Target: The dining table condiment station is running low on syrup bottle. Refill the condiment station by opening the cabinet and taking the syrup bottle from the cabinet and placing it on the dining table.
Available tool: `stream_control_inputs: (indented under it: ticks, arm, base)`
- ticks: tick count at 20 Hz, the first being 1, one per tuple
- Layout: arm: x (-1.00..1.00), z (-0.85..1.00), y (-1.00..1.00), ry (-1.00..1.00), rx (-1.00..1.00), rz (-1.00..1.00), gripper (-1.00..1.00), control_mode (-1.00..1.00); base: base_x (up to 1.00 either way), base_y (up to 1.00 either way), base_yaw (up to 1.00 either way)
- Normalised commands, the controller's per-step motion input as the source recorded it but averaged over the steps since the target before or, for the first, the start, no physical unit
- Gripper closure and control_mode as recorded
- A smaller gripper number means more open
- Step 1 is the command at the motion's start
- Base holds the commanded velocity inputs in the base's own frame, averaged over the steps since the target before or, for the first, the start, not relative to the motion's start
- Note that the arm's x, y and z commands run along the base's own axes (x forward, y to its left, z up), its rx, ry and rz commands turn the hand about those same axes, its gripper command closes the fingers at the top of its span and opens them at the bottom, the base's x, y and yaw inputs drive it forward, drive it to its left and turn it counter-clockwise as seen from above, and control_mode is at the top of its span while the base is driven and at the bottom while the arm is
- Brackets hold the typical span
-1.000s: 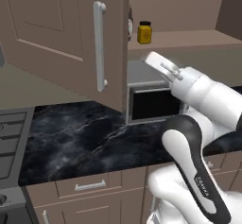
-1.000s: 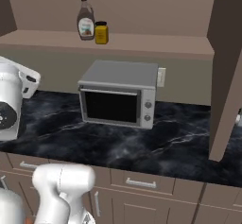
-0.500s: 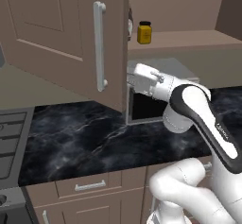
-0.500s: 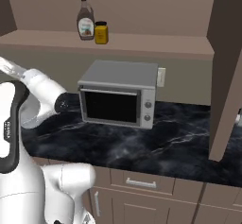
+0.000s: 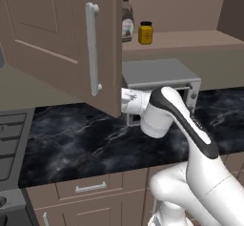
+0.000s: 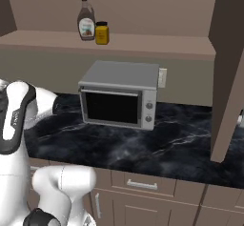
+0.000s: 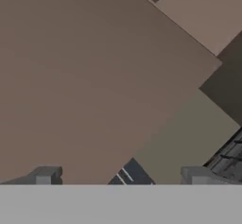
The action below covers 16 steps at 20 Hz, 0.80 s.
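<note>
Hand: hand [image 7: 120,178] sits low, just behind the lower edge of the open cabinet door; its two fingertips [image 7: 46,175] stand well apart with nothing between them, so it is open and holds nothing.
Arm: arm [image 5: 177,120] bends over the black marble worktop [image 5: 71,139], wrist pointed at the back of the door.
Door: left door of the cabinet [image 5: 57,39] is swung out wide, its silver bar handle [image 5: 93,48] on the outer face; the plain inner face lies very close ahead in the hand view.
Microwave: grey microwave [image 6: 121,94] stands on the worktop under the shelf, just beside the wrist.
Syrup bottle: syrup bottle [image 6: 86,25] stands upright on the cabinet shelf [image 6: 143,44], just beside a short yellow jar [image 6: 101,33]; whether the two touch I cannot tell.
Stage: hand is still pushing the cabinet door further open from behind; the reach for the bottle is not yet begun, by my reading.
Risk, door: rising straight up from here could catch the wrist on the door's bottom edge and swing it.
Risk, jar: fingers closing from the jar's side could knock the jar over or tip the bottle, since they stand so near.
Risk, microwave: a low swing toward the shelf could scrape the microwave top.
</note>
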Motion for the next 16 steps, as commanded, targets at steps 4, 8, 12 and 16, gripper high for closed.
stream_control_inputs:
  ticks: [4, 8, 12, 16]
  arm:
    - [-0.46, 0.0, 1.0, -0.03, -0.1, 0.09, -1.0, -1.0]
    - [-0.39, 0.0, 1.0, -0.06, -0.12, 0.03, -1.0, -1.0]
    - [-0.18, 0.02, 1.0, -0.03, -0.13, 0.0, -1.0, -1.0]
    - [-0.02, 0.06, 1.0, -0.01, -0.12, 0.0, -1.0, -1.0]
  base:
    - [0.0, 0.0, 0.0]
    - [0.0, 0.0, 0.0]
    - [0.0, 0.0, 0.0]
    - [0.0, 0.0, 0.0]
